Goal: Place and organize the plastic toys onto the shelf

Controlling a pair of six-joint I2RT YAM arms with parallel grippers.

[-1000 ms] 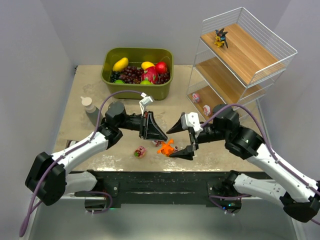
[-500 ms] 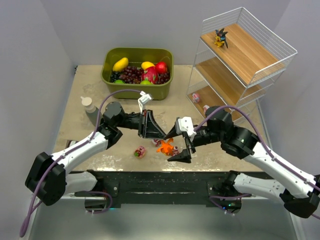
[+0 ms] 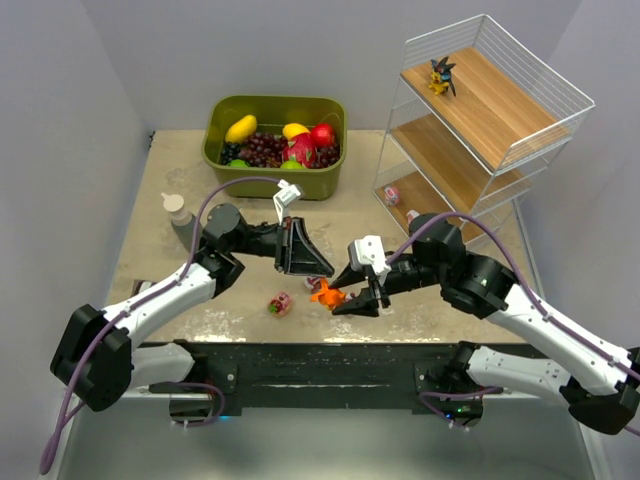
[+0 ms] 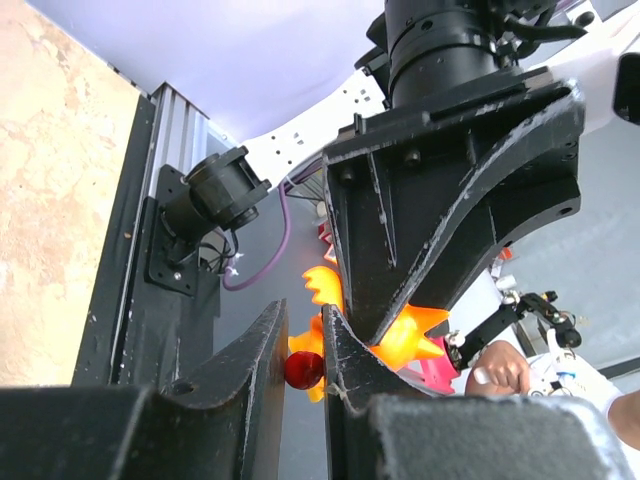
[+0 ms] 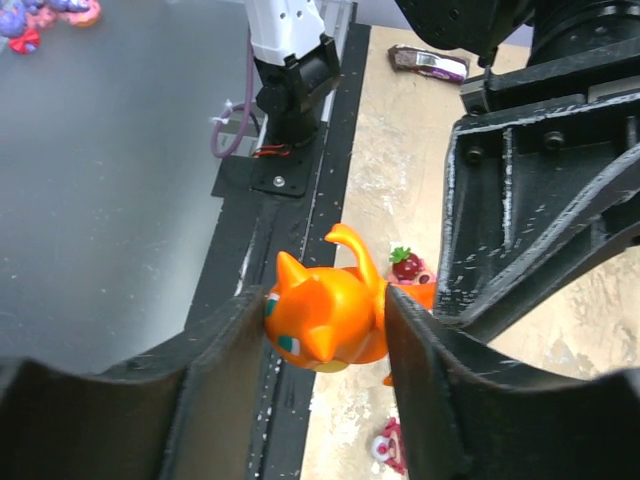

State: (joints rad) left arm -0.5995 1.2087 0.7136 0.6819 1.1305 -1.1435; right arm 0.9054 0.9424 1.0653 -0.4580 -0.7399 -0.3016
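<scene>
Right gripper [image 3: 339, 298], spread a second ago, is now clamped on the orange toy [image 5: 325, 320] at the near edge's middle; transfer to the shelf [image 3: 480, 110] is enabled. Left gripper [image 3: 322, 270] is held nearly closed.

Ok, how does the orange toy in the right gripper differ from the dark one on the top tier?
The orange creature is bright and rounded; the dark figurine is spiky with yellow patches. The orange creature is pinched in the right gripper, by the table's near edge; the dark figurine stands free on the shelf's top tier. Both are small toys.
</scene>
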